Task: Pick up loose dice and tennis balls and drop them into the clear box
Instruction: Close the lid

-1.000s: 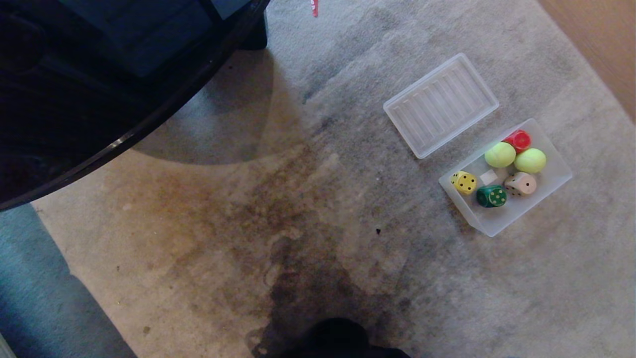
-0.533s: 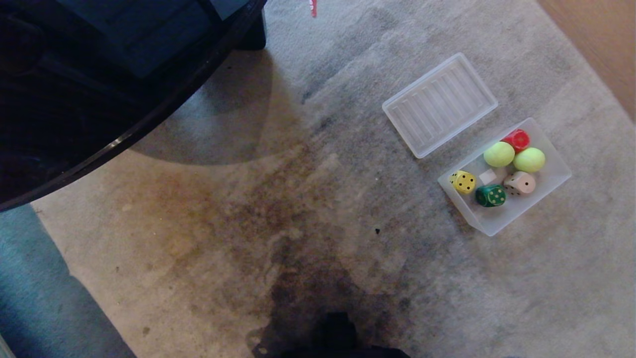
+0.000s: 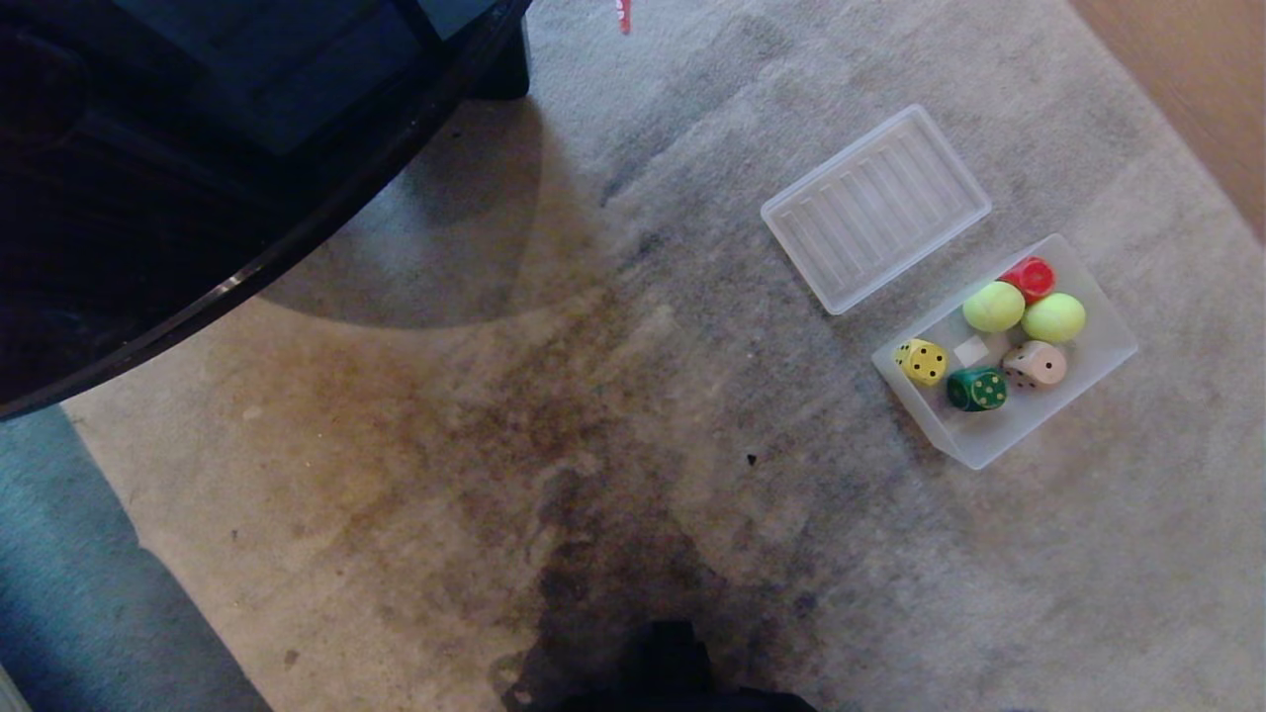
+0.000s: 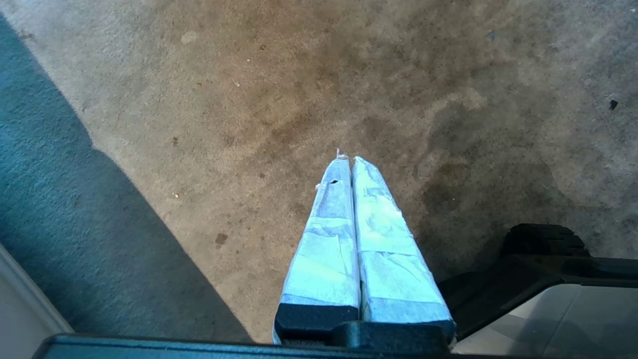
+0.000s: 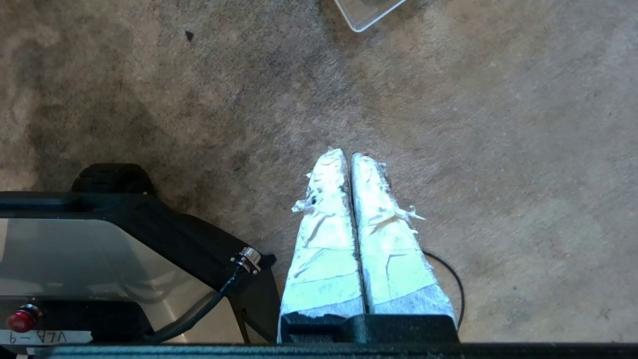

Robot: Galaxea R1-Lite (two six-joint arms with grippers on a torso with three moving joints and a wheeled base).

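The red die [image 3: 1032, 278] is partly hidden behind a tennis ball [image 3: 993, 306] in the clear box [image 3: 1108, 368]. Only a box corner is seen from the right wrist. Both the left gripper [image 4: 347, 160] and right gripper [image 5: 347, 154] are clenched empty.

The head camera looks steeply down from high above at the stained beige carpet [image 3: 593, 415], with the translucent frosted plastic tub [image 3: 1108, 368] at about three o'clock. Each wrist camera sits low behind its own tape-wrapped fingers, facing down at the same carpet from closer. The right wrist view catches the tub's corner [image 5: 360, 20] at twelve o'clock; both show the robot's dark base [image 4: 538, 279].
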